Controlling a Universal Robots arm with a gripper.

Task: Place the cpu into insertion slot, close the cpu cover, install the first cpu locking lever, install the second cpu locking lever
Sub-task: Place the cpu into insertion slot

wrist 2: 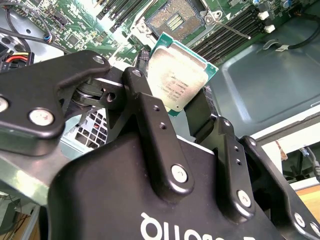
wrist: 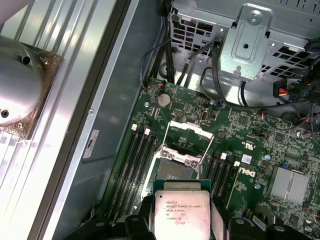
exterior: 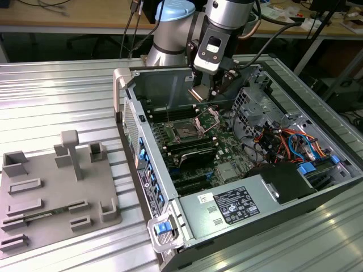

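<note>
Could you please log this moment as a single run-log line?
gripper: shut on cpu | cpu: held near insertion slot, not seated | insertion slot: empty | cpu cover: open

gripper: black fingers clamped on two opposite edges of the chip, mid-frame
cpu: dull silver top towards the camera, green rim, tilted, apart from the socket
insertion slot: beyond the cpu, uncovered, contact field showing
memory slots: long, black, just beside the insertion slot
motherboard: green, behind the gripper
case wall: plain grey panel past the memory slots
</note>
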